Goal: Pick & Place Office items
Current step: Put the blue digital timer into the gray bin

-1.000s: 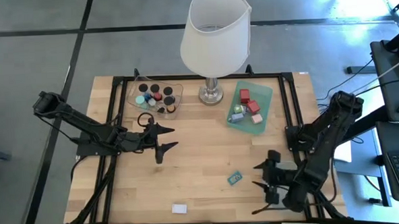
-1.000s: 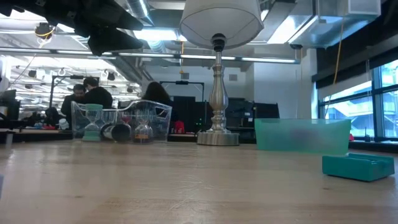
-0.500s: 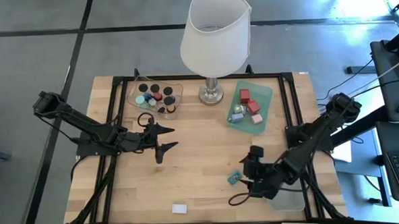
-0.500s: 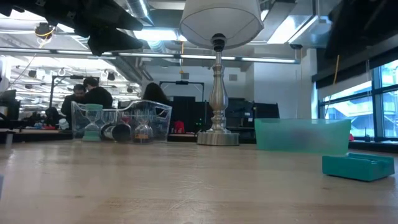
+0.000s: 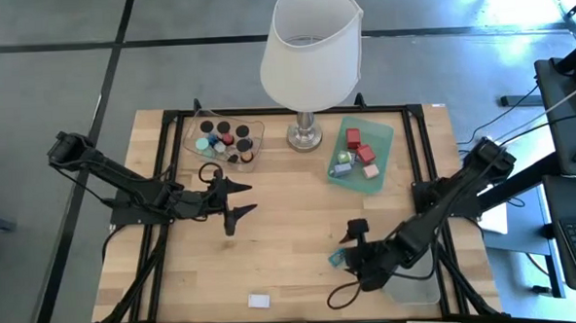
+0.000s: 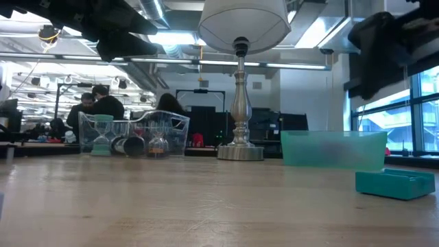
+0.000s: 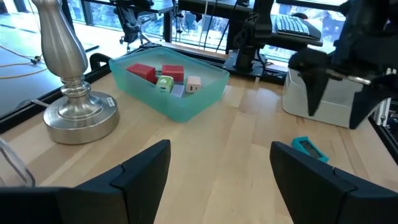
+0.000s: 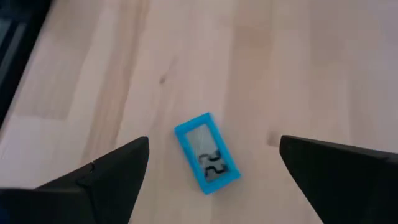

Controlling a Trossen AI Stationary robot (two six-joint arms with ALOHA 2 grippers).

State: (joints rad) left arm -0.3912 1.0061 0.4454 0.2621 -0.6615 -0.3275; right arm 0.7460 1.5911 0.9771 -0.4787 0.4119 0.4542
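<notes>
Right now the right gripper (image 5: 354,257) is coming down from well above toward a flat teal tag (image 8: 207,153) lying loose on the bare desk (image 5: 281,230), toward the front right, well apart from both trays. Its jaws stand wide, one to each side of the tag in the right wrist view, holding nothing.

The tag is a small rectangular plate with a pale printed face turned up and a raised teal border. It looks light, stiff and low to the wood, probably hard plastic, so it should not deform but could skate or tip if only one finger reaches it first. The best hold is across its short width, on the two long edges near the middle, with the fingertips brought right down to the desk, since little height is offered to grip.

Its long axis lies on a diagonal in the right wrist view, somewhat turned against the line between the jaws, so a small wrist twist seems called for to square up.

A white block (image 5: 259,300) lies near the front edge. Other pieces sit in the green tray (image 5: 386,136) and the clear tray (image 5: 193,132), either side of the lamp (image 5: 310,46). The left gripper (image 5: 239,199) waits over the desk, jaws wide and empty.
</notes>
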